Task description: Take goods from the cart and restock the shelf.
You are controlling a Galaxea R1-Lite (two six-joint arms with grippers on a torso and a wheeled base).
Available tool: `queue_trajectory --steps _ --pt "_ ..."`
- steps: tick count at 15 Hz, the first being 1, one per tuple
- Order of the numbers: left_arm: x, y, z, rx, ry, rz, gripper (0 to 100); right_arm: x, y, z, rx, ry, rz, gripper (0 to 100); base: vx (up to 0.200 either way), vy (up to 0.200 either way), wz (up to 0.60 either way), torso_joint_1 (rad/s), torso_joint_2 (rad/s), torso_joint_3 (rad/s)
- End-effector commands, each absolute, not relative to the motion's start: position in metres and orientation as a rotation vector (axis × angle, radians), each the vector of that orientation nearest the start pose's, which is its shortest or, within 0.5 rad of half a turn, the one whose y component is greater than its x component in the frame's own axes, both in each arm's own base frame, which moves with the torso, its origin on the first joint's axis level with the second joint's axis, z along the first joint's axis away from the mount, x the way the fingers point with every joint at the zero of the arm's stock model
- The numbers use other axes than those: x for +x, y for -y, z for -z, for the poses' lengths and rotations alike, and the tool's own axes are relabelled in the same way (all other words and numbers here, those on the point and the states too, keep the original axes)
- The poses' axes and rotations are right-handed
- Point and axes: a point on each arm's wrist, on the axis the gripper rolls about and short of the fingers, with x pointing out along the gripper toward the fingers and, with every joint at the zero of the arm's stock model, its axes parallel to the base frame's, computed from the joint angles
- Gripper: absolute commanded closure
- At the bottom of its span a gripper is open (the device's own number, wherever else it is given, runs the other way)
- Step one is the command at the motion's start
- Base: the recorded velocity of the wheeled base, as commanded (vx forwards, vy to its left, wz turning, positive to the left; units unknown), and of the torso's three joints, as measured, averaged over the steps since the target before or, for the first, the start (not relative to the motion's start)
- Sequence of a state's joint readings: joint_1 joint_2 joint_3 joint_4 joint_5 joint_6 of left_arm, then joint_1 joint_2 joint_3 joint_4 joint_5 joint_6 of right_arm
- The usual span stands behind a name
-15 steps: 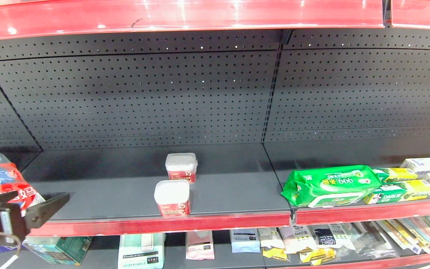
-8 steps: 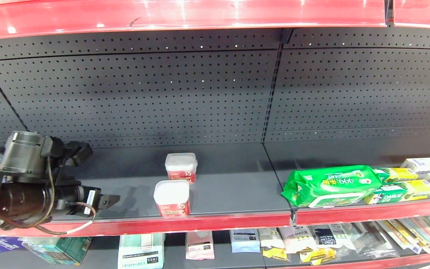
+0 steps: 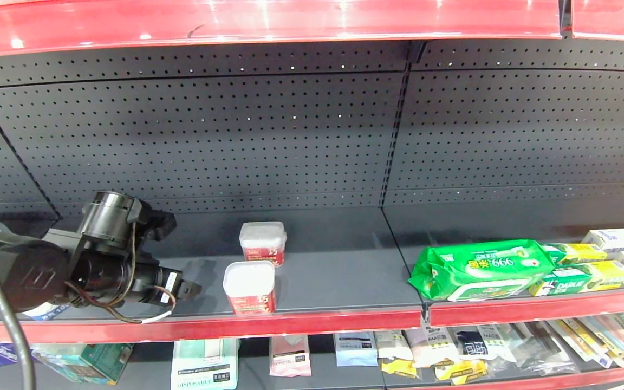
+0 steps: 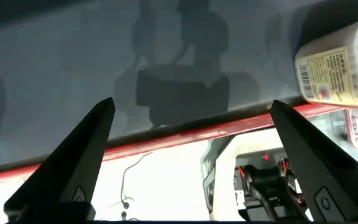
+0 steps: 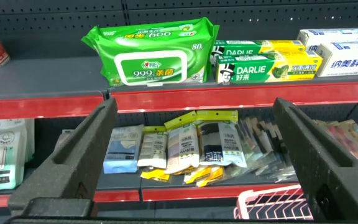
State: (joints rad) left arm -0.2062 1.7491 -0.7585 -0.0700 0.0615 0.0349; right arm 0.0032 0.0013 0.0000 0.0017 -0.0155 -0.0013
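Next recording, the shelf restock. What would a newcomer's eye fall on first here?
The wide dark shelf with red edging holds two white-lidded red tubs near its middle: the front tub and the rear tub behind it. The left gripper hangs open at the shelf's front edge, left of the front tub. Further right lies a bright green wipes pack.

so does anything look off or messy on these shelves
Mostly tidy: the front tub and back tub stand upright, the green wipes pack stands on its long side. The lower shelf is the messy part: small pouches lie fanned and overlapping, with yellow packets lying loose at the front.
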Motion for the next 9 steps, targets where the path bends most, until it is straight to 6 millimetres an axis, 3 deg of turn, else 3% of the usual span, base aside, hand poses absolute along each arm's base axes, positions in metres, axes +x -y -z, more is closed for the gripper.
queue_trajectory --steps 1,9 --pt "0.281 0.060 -0.101 0.166 -0.928 0.146 0 -0.023 0.000 -0.075 -0.002 -0.003 0.012 0 0.000 0.000 0.00 0.000 0.00 0.000" --pt "0.302 0.074 -0.088 0.193 -0.948 0.153 0 -0.023 0.000 -0.075 -0.002 -0.003 0.012 0 0.000 0.000 0.00 0.000 0.00 0.000"
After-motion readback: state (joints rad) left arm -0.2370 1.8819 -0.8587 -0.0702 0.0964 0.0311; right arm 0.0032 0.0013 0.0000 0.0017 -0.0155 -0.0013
